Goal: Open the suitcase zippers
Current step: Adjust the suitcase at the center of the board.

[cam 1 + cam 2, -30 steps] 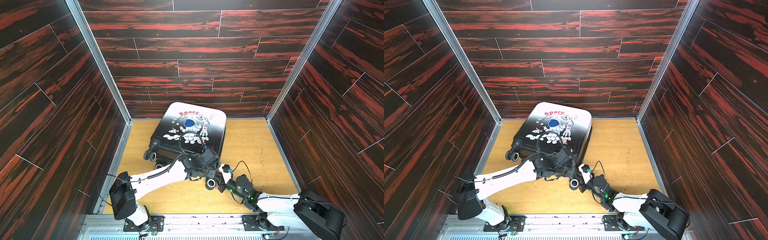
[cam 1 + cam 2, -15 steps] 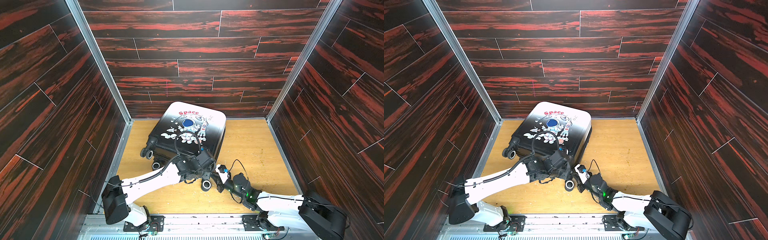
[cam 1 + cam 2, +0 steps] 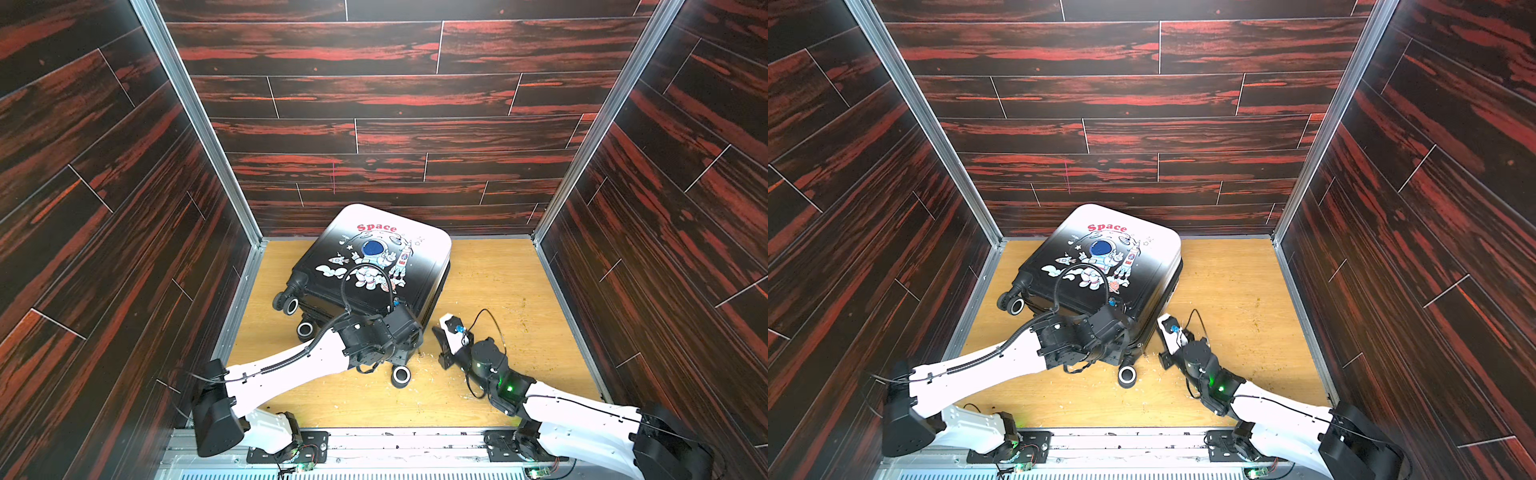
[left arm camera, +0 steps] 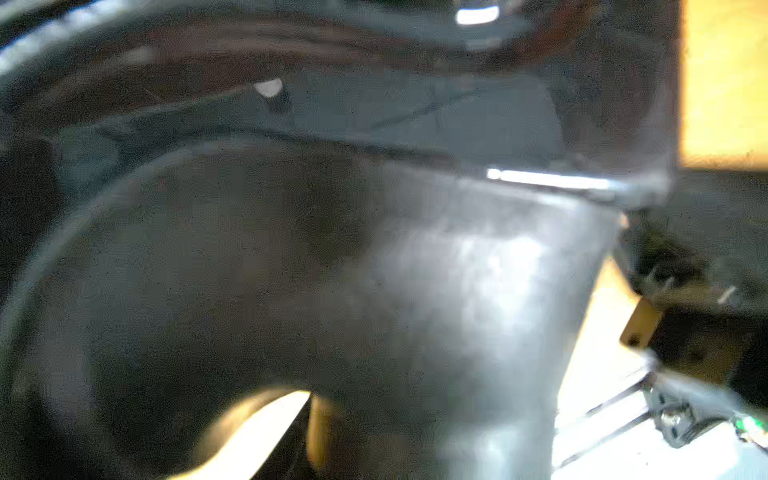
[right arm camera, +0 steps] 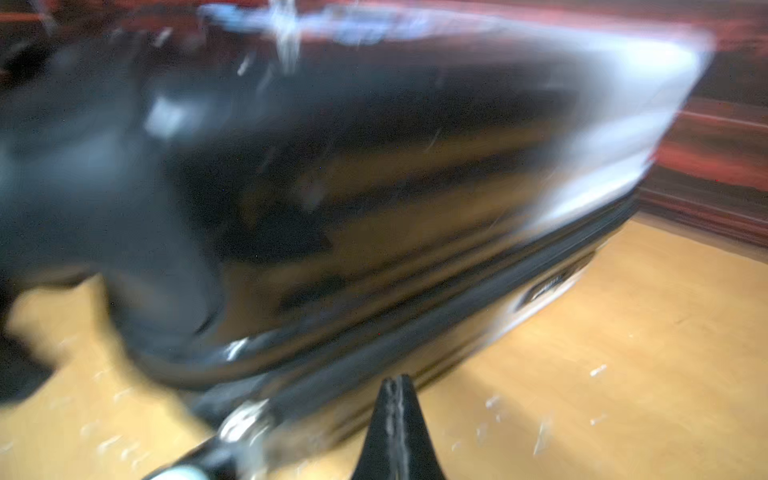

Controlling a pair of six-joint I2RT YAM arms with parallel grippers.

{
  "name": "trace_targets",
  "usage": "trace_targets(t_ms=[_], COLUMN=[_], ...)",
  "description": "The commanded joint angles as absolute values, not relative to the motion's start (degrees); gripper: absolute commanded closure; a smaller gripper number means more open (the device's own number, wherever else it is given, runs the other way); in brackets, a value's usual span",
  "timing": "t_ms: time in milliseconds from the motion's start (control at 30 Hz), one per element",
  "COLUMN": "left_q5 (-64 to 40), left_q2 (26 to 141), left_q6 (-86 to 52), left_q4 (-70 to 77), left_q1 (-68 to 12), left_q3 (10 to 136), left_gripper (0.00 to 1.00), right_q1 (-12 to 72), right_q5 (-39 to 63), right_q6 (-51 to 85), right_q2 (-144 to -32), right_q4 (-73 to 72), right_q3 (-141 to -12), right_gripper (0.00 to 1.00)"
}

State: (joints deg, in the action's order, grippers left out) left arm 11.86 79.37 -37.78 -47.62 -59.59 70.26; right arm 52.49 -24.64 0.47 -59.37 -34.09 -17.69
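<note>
The suitcase (image 3: 374, 266) (image 3: 1100, 257) lies flat and skewed on the wooden floor, astronaut print up, black end nearest me. My left gripper (image 3: 405, 330) (image 3: 1119, 332) sits on its near corner, fingertips hidden under the head. The blurred left wrist view is filled with the dark shell (image 4: 415, 291). Just right of that corner my right gripper (image 3: 435, 332) (image 3: 1159, 330) (image 5: 397, 380) is shut with nothing between its tips. It sits close to the dark zipper track (image 5: 457, 303) along the side seam. The pull tabs cannot be made out.
Black spinner wheels stick out at the near end (image 3: 401, 376) and left side (image 3: 305, 330) (image 3: 289, 305). Dark red plank walls (image 3: 374, 104) close in the back and both sides. Bare floor (image 3: 498, 282) lies right of the case, with pale flecks on it.
The suitcase's near end with its wheel has slid left and toward the front along with my left gripper. My right gripper has moved away from the corner, toward the back and right.
</note>
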Motion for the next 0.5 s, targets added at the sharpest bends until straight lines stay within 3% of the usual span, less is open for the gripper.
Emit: trace_targets(t_ms=[0, 133, 300, 467], left_q5=[13.03, 14.23, 15.73, 17.13], left_q2=[74.36, 72.25, 70.69, 68.56], left_q6=[-38.69, -39.02, -39.20, -39.08], left_q4=[-53.75, -53.96, -53.48, -51.29], left_q1=[-59.33, -59.41, -59.40, -59.23], left_q3=[68.91, 68.54, 70.35, 71.80], left_gripper=[1.00, 1.00, 1.00, 1.00], right_q1=[51.70, 51.51, 50.40, 48.93], right_q5=[-31.26, -20.60, -1.63, 11.84], right_q6=[-2.15, -2.46, 4.33, 15.11], right_q2=[-64.25, -65.44, -55.06, -50.44], right_q4=[-37.40, -39.35, -37.68, -27.85], right_q3=[-21.44, -22.87, -16.46, -16.29], right_gripper=[1.00, 1.00, 0.62, 0.54])
